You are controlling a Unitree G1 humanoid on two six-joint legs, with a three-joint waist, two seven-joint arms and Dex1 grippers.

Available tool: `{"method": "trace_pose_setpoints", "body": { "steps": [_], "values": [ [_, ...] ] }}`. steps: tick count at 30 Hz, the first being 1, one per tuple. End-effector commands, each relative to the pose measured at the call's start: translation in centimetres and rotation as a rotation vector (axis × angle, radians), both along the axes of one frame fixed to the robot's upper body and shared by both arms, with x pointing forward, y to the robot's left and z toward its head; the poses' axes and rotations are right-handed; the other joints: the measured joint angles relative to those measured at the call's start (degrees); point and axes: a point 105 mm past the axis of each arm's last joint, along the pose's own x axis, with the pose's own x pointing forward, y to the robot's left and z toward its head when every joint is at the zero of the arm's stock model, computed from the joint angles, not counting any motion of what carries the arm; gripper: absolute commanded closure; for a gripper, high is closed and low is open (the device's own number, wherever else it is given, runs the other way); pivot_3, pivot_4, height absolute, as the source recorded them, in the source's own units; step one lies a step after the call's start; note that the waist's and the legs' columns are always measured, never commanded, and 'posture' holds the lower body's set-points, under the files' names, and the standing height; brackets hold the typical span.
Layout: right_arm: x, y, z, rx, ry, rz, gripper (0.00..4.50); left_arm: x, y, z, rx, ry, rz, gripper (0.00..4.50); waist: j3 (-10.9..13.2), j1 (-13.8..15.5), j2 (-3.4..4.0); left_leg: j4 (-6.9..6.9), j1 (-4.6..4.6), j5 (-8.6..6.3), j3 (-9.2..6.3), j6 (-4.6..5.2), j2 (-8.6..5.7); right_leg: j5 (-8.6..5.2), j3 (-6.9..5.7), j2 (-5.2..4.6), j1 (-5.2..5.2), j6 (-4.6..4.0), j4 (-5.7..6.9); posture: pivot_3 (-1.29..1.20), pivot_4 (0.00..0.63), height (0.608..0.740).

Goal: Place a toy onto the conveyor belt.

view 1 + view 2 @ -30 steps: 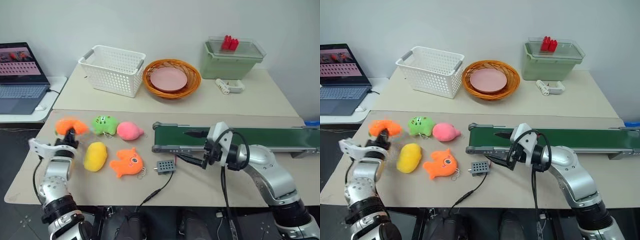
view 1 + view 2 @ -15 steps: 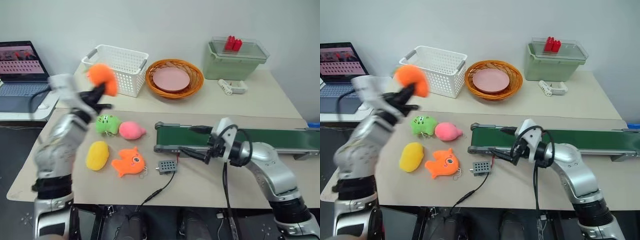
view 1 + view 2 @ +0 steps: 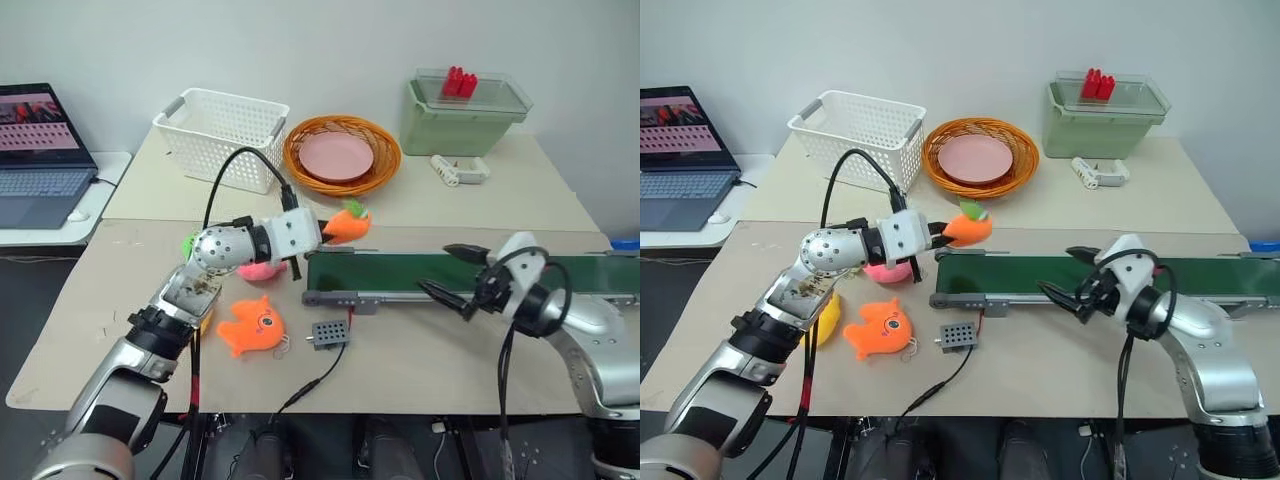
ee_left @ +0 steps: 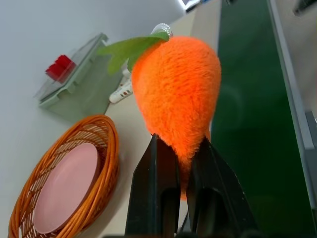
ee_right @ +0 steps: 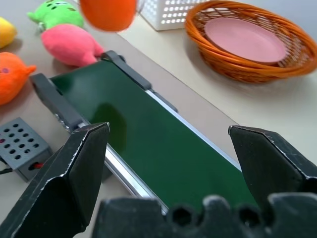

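1. The toy point(image 3: 345, 222), an orange plush with a green tip, hangs in the air just above the near-left end of the belt point(image 3: 420, 272).
2. The left hand point(image 3: 322, 229) is clamped tight on its narrow end; the toy's long axis runs on from the fingers, green tip farthest out.
3. Whether it is fully over the green surface or still at the frame edge is hard to judge.
4. The right hand point(image 3: 452, 272) hovers over the belt, fingers wide apart and empty, well apart from the toy.
5. Beside the belt end, a pink plush point(image 5: 72, 43) lies on the bench point(image 3: 420, 350).
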Motion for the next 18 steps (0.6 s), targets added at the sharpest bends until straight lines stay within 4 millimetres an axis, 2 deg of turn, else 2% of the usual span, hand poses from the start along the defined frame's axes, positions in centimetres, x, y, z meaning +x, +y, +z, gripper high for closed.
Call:
{"method": "trace_pose_setpoints", "body": {
  "steps": [1, 7, 11, 18],
  "values": [
    [-0.8, -0.8, 1.3, 0.042, -0.059, -0.012, 0.00, 0.0, -0.9, -0.1, 0.104, -0.102, -0.086, 4.39, 0.0, 0.0, 0.00, 0.04, -0.01, -0.09, 0.00, 0.16, 0.00, 0.03, 0.01, -0.01, 0.00, 0.03, 0.01, 0.00, 0.150, 0.740],
    [-1.5, -1.0, 1.6, 0.040, -0.074, -0.033, 0.00, 0.7, -1.4, -3.6, 0.282, -0.137, -0.149, 4.39, 0.0, 0.3, 0.01, 0.13, -0.01, -0.15, 0.00, 0.32, -0.06, 0.07, 0.00, -0.10, 0.09, 0.11, 0.00, 0.00, 0.150, 0.740],
    [-1.7, -0.6, 1.9, 0.040, -0.084, -0.038, 0.00, 1.6, -1.8, -4.7, 0.330, -0.174, -0.141, 4.39, 0.0, 0.4, 0.01, 0.24, -0.05, -0.21, 0.00, 0.41, -0.06, 0.13, 0.00, -0.12, 0.10, 0.21, -0.02, 0.00, 0.150, 0.740],
    [-2.4, 0.5, 2.2, 0.055, -0.083, -0.015, 0.00, 2.8, -2.1, -5.2, 0.410, -0.282, -0.134, 4.39, 0.0, 0.2, 0.00, 0.37, -0.04, -0.26, -0.03, 0.50, -0.03, 0.16, 0.01, -0.14, 0.14, 0.27, 0.01, 0.00, 0.150, 0.740]
  ]
}}
